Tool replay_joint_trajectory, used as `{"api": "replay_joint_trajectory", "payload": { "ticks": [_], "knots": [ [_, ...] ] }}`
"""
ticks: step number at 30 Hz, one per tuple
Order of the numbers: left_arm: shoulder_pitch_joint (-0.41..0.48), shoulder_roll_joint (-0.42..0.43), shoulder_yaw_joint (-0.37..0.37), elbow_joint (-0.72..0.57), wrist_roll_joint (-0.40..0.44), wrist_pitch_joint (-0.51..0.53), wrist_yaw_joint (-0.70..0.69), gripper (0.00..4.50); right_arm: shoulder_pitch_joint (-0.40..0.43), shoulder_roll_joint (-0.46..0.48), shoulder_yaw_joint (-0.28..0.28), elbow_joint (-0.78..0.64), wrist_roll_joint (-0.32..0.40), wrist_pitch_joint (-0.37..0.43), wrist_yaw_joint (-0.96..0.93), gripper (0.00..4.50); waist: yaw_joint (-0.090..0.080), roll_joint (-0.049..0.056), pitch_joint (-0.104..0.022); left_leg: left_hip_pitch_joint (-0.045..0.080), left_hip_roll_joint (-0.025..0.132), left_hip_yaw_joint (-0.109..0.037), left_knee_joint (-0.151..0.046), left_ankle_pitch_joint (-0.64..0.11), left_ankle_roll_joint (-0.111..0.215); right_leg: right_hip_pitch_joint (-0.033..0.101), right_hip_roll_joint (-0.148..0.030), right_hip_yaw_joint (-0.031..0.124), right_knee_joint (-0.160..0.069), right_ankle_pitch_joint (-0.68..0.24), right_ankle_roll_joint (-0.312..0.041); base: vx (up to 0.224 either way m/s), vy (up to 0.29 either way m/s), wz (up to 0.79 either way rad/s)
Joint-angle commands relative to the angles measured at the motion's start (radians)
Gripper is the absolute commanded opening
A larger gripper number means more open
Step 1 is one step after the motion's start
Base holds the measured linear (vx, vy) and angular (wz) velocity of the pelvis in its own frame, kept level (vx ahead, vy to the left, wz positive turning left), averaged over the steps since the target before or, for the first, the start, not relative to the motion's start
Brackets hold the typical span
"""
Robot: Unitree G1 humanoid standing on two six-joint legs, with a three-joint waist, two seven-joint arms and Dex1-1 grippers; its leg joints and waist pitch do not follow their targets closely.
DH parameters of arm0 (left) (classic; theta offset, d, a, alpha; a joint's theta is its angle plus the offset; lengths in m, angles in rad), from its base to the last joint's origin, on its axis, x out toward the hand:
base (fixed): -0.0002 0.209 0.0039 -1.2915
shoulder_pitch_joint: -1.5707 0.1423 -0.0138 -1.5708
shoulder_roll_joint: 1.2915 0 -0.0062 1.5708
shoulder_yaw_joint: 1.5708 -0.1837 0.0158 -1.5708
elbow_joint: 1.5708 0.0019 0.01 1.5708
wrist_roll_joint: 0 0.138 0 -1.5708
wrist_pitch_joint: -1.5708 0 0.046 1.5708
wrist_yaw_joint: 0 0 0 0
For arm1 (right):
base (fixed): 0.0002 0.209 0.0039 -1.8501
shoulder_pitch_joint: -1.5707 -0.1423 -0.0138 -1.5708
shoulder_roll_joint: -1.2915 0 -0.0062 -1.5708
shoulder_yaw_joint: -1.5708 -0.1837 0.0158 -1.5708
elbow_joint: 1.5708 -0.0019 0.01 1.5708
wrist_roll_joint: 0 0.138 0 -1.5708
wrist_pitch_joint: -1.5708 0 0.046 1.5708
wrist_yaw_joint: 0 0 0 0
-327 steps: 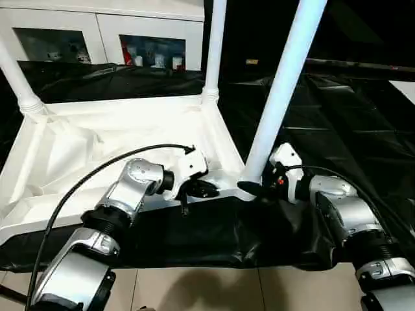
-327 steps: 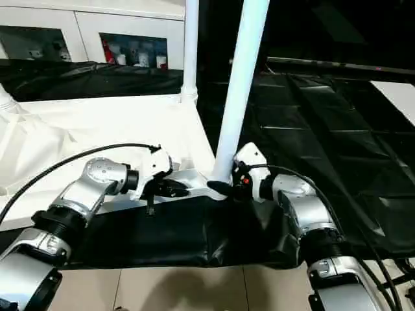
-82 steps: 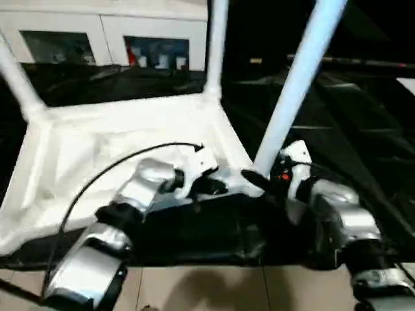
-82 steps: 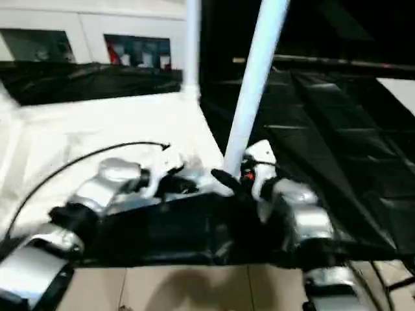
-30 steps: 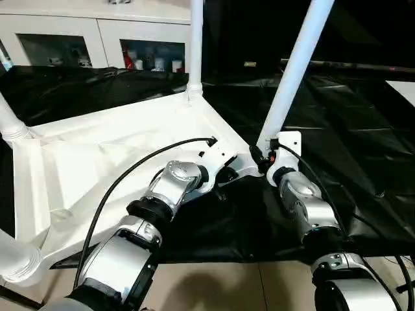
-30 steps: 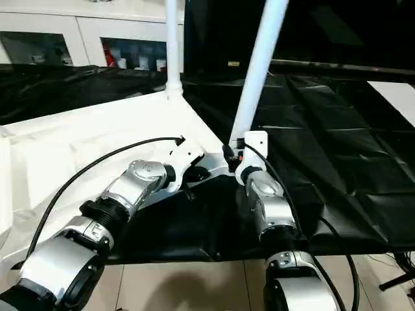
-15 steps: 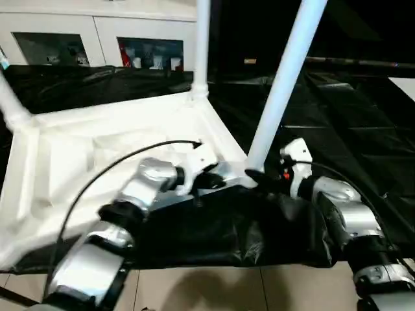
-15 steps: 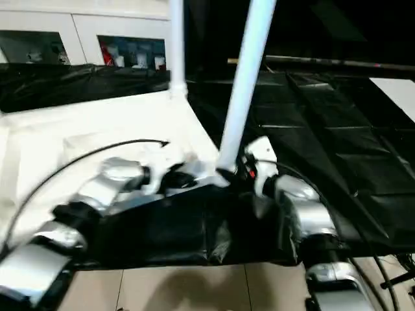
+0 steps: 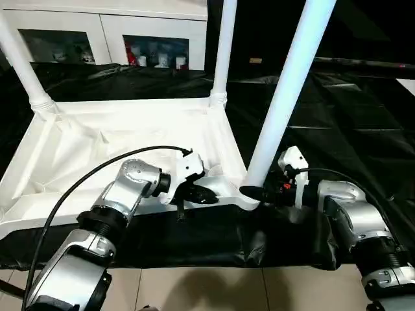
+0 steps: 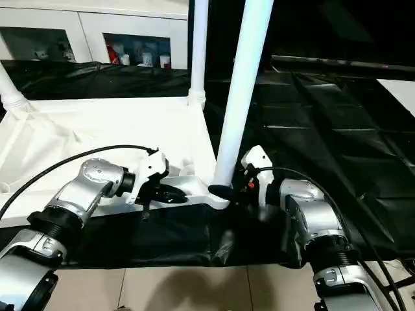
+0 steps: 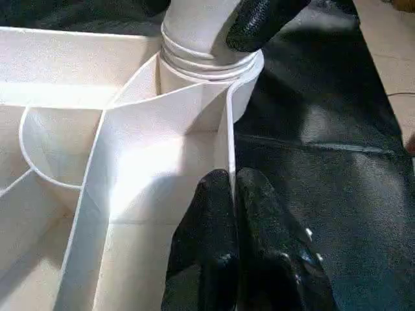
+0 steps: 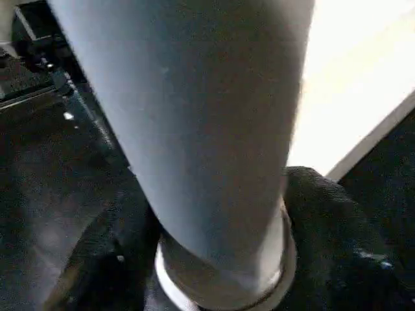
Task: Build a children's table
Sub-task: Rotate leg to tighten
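Left eye view: the children's table [image 9: 123, 139] lies upside down on a work table [image 9: 350, 123] draped in black cloth, its ribbed white underside facing up.
Legs: three white tubular legs stand up from corner sockets. One rises at the far left [image 9: 23, 65], one at the far right [image 9: 222, 52], and the nearest leg [image 9: 285, 97] rises from the near right corner, leaning slightly right.
Left gripper: the left gripper [image 9: 202, 194] rests on the near edge of the tabletop, close to the near right corner. In the left wrist view its two black fingers [image 11: 214, 259] are pressed together on a thin upright wall of the tabletop's edge.
Right gripper: the right gripper [image 9: 254, 192] sits at the foot of the nearest leg, where it enters the socket. In the right wrist view the black fingers [image 12: 324, 227] wrap either side of the leg's base, touching it.
Arms: both silver forearms reach in from the near side, a black cable looping over the left one.
Background: a white cabinet [image 9: 104, 32] with glass doors stands behind the work table.
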Motion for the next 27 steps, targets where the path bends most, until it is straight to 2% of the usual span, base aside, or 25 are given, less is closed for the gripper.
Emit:
{"api": "replay_joint_trajectory", "payload": {
  "ticks": [1, 8, 9, 10, 11, 14, 16, 17, 18, 21, 22, 25, 27],
  "knots": [
    [0.019, -0.007, -0.039, -0.015, -0.008, 0.021, -0.049, 0.00, -0.003, -0.010, 0.009, -0.013, 0.014, 0.018, 0.017, 2.51, 0.005, -0.005, -0.056, -0.001, 0.023, 0.005, -0.054, -0.139, 0.087, 0.058, -0.048, 0.040, -0.062, -0.075, -0.265, 0.000, 0.000, 0.00],
    [0.025, -0.003, -0.039, -0.028, -0.003, 0.034, -0.047, 0.00, 0.003, -0.010, -0.007, -0.005, 0.008, 0.018, 0.000, 2.33, 0.004, -0.006, -0.056, -0.001, 0.021, 0.005, -0.053, -0.132, 0.086, 0.058, -0.047, 0.040, -0.061, -0.065, -0.266, 0.000, 0.000, 0.00],
    [0.018, -0.020, -0.024, -0.009, 0.004, 0.042, 0.012, 0.00, -0.015, 0.020, -0.043, 0.049, -0.008, -0.008, -0.116, 2.32, 0.004, -0.006, -0.056, -0.001, 0.022, 0.005, -0.053, -0.133, 0.083, 0.057, -0.049, 0.041, -0.060, -0.069, -0.265, 0.000, 0.000, 0.00],
    [0.018, -0.020, -0.024, -0.009, 0.004, 0.042, 0.012, 0.00, -0.015, 0.020, -0.043, 0.049, -0.008, -0.008, -0.116, 2.31, 0.004, -0.006, -0.056, -0.001, 0.022, 0.005, -0.053, -0.133, 0.083, 0.057, -0.049, 0.041, -0.060, -0.069, -0.265, 0.000, 0.000, 0.00],
    [0.001, -0.043, -0.009, 0.023, 0.018, 0.049, 0.091, 0.00, -0.032, 0.046, -0.071, 0.104, -0.031, -0.031, -0.235, 2.31, -0.001, -0.006, -0.054, -0.001, 0.020, 0.004, -0.056, -0.150, 0.066, 0.055, -0.048, 0.040, -0.064, -0.107, -0.256, 0.000, 0.000, 0.00],
    [-0.041, -0.088, 0.021, 0.094, 0.046, 0.067, 0.257, 0.00, -0.049, 0.094, -0.106, 0.162, -0.050, -0.045, -0.398, 2.20, -0.007, -0.005, -0.053, 0.003, 0.017, 0.004, -0.057, -0.187, 0.031, 0.052, -0.048, 0.042, -0.074, -0.203, -0.228, 0.000, 0.000, 0.00],
    [-0.077, -0.129, 0.053, 0.153, 0.054, 0.083, 0.401, 0.00, -0.058, 0.143, -0.143, 0.193, -0.043, -0.037, -0.529, 2.17, -0.007, -0.006, -0.053, 0.003, 0.017, 0.003, -0.058, -0.189, 0.029, 0.053, -0.046, 0.041, -0.076, -0.206, -0.220, 0.000, 0.000, 0.00],
    [-0.094, -0.150, 0.069, 0.179, 0.056, 0.095, 0.470, 0.00, -0.063, 0.172, -0.164, 0.209, -0.038, -0.033, -0.604, 2.14, -0.008, -0.005, -0.052, 0.006, 0.016, 0.004, -0.059, -0.193, 0.021, 0.048, -0.044, 0.043, -0.077, -0.205, -0.214, 0.000, 0.000, 0.00],
    [-0.116, -0.180, 0.083, 0.208, 0.057, 0.107, 0.549, 0.00, -0.067, 0.218, -0.185, 0.230, -0.030, -0.035, -0.694, 2.11, -0.006, -0.005, -0.055, 0.003, 0.015, 0.002, -0.059, -0.184, 0.017, 0.052, -0.047, 0.041, -0.076, -0.204, -0.210, 0.000, 0.000, 0.00],
    [-0.130, -0.204, 0.090, 0.225, 0.058, 0.112, 0.599, 0.00, -0.073, 0.257, -0.202, 0.247, -0.025, -0.039, -0.776, 2.09, -0.005, -0.004, -0.056, 0.000, 0.014, 0.002, -0.059, -0.174, 0.023, 0.054, -0.045, 0.041, -0.076, -0.180, -0.201, 0.000, 0.000, 0.00],
    [-0.137, -0.225, 0.091, 0.231, 0.059, 0.116, 0.621, 0.00, -0.080, 0.296, -0.210, 0.261, -0.009, -0.030, -0.813, 2.09, -0.005, -0.004, -0.056, 0.000, 0.014, 0.002, -0.059, -0.174, 0.023, 0.054, -0.045, 0.041, -0.076, -0.180, -0.201, 0.000, 0.000, 0.00],
    [-0.141, -0.256, 0.075, 0.232, 0.069, 0.098, 0.617, 0.00, -0.091, 0.347, -0.163, 0.282, -0.034, -0.032, -0.803, 2.09, -0.007, 0.002, -0.054, 0.000, 0.013, 0.001, -0.061, -0.190, 0.028, 0.053, -0.044, 0.040, -0.079, -0.174, -0.203, 0.000, 0.000, 0.00],
    [-0.134, -0.260, 0.063, 0.227, 0.074, 0.087, 0.593, 0.00, -0.089, 0.349, -0.128, 0.273, -0.064, -0.066, -0.771, 2.09, -0.008, 0.000, -0.054, 0.001, 0.015, 0.000, -0.062, -0.214, 0.026, 0.052, -0.044, 0.040, -0.081, -0.188, -0.196, 0.000, 0.000, 0.00]
  ]
}}
